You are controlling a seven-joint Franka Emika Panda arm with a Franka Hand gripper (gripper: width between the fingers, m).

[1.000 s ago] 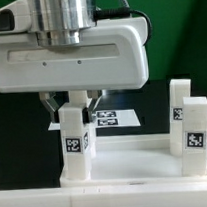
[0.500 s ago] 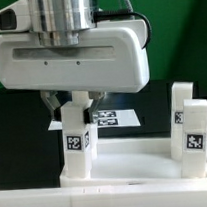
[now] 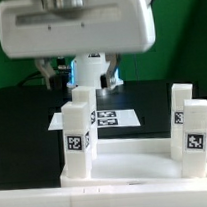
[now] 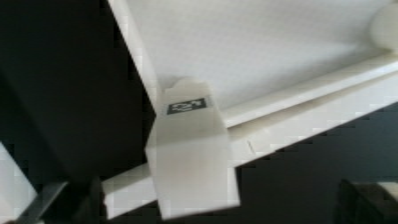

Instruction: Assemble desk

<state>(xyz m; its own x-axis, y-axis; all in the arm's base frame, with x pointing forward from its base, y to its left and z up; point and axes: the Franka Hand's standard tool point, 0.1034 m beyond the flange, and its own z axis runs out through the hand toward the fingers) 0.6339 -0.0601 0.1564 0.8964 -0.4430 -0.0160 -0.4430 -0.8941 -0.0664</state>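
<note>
The white rimmed tabletop lies at the front, its underside up. A white leg with a tag stands upright at its left end. The top of another leg shows close behind it. Two more tagged legs stand at the right end. My gripper is open and empty, a little above the left legs. In the wrist view a leg stands on the tabletop, below and between my dark fingertips.
The marker board lies flat on the black table behind the tabletop. A green backdrop stands at the back. My large white hand body fills the top of the exterior view.
My gripper has let go of the left leg and risen straight up. The leg stays upright in the tabletop. The other legs have not moved.
</note>
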